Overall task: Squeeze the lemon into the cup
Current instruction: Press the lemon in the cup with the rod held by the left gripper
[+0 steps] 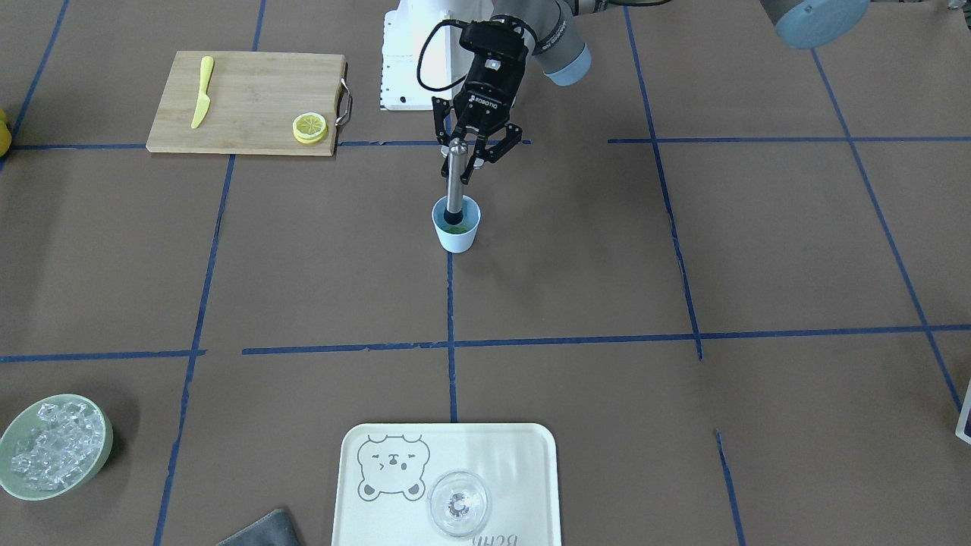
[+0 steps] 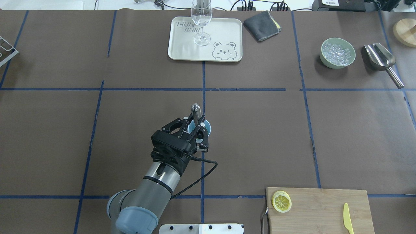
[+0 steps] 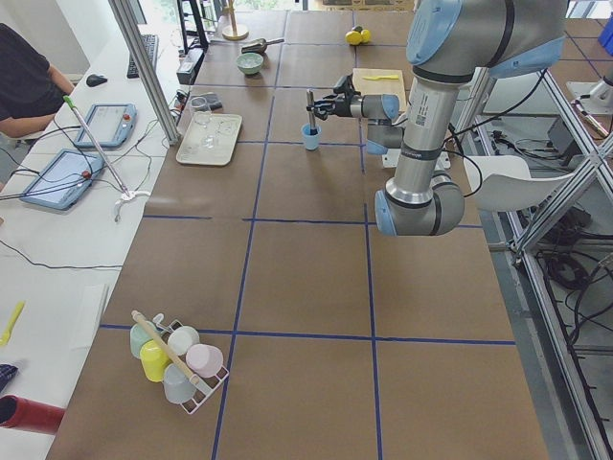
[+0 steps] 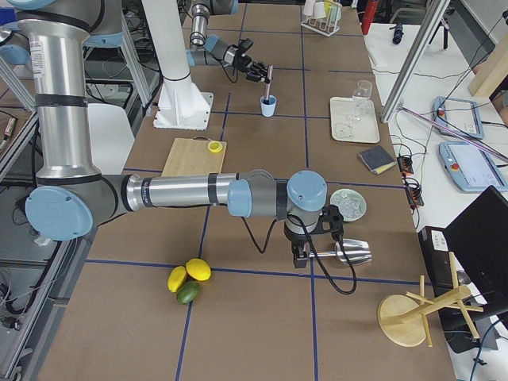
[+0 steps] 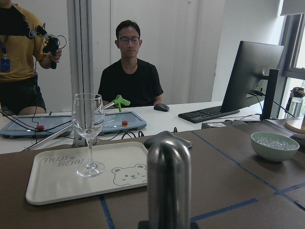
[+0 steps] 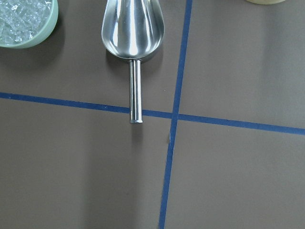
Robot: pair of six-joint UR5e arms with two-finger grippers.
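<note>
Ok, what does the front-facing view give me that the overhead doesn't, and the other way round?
Front-facing only: the inside of the cup, with something green at the bottom around the dark tip of the metal rod. Overhead only: the steel scoop beside the ice bowl; there the left gripper hides most of the cup. Both: the left gripper closed on the metal rod, and the lemon slice on the cutting board.

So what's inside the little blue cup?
A shiny metal stick stands in the cup, its dark end on something green at the bottom. The stick hides whatever lies right under it, and the green stuff is too small to name.
</note>
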